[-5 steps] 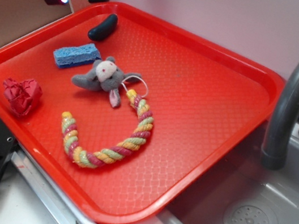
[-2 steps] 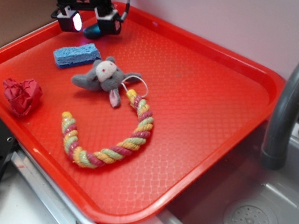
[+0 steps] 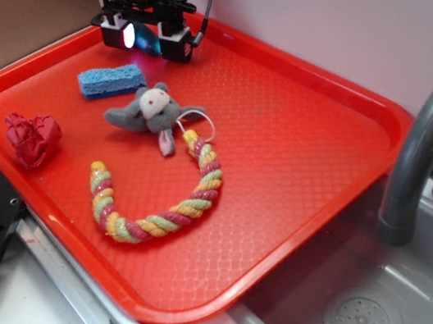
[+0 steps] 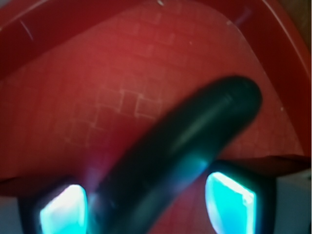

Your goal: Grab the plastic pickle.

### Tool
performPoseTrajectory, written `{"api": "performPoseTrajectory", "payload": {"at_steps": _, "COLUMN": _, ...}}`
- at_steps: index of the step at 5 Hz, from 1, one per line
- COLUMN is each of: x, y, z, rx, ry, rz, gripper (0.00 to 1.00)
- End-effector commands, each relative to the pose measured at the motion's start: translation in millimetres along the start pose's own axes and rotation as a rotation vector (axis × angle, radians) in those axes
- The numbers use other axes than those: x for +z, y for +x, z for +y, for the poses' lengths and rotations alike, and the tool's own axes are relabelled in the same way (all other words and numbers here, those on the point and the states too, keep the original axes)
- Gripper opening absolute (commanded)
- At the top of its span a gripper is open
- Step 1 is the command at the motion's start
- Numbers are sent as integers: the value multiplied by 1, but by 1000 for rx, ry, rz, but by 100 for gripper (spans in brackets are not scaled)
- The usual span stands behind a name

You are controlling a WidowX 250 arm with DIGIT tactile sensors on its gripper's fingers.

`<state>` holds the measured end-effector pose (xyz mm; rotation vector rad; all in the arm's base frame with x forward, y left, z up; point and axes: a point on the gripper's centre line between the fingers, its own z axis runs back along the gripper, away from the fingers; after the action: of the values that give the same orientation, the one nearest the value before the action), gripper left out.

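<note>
While the gripper (image 3: pixel 145 39) hangs low over the far left corner of the tray (image 3: pixel 304 135), its jaws stand spread apart, 1 lit pad on each side of the pickle (image 4: pixel 180 156) and nothing gripped yet. From the exterior view the pickle is partly hidden by the gripper, its middle showing between the fingers; only the wrist view shows it properly, lying on the tray floor between the 2 glowing fingers (image 4: pixel 229 200).

What worries me is the angle. In the wrist view, the pickle runs diagonally — near end low at the left, between the pads, far end pointing up and right toward the tray's curved rim. Its long axis is therefore skewed to the line on which the jaws close, not square to it. I judge that closing now could catch it off-centre, and a smooth, glossy, rounded body like this may swivel or squirt out toward the rim. Whether the pads are low enough to bite below its widest part, I cannot tell.

The sponge (image 3: pixel 111 80) and the mouse (image 3: pixel 149 110) lie nearby — a dragged descent could nudge them, though both sit clear of the jaws.
</note>
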<state>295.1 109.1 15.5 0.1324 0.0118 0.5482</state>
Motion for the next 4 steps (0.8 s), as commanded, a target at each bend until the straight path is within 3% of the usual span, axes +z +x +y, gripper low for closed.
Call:
{"api": "performPoseTrajectory", "payload": {"at_steps": 1, "x": 1, "y": -14, "z": 4, "rx": 28, "ry": 15, "rz": -14, "gripper": 0}}
{"api": "performPoseTrajectory", "payload": {"at_steps": 2, "x": 40, "y": -27, "z": 10, "rx": 48, "ry": -1, "rz": -83, "gripper": 0}}
{"api": "performPoseTrajectory", "payload": {"at_steps": 3, "x": 89, "y": -51, "z": 11, "rx": 53, "ry": -80, "rz": -148, "gripper": 0}}
{"api": "performPoseTrajectory", "payload": {"at_steps": 4, "x": 116, "y": -63, "z": 13, "rx": 38, "ry": -122, "rz": -150, "gripper": 0}}
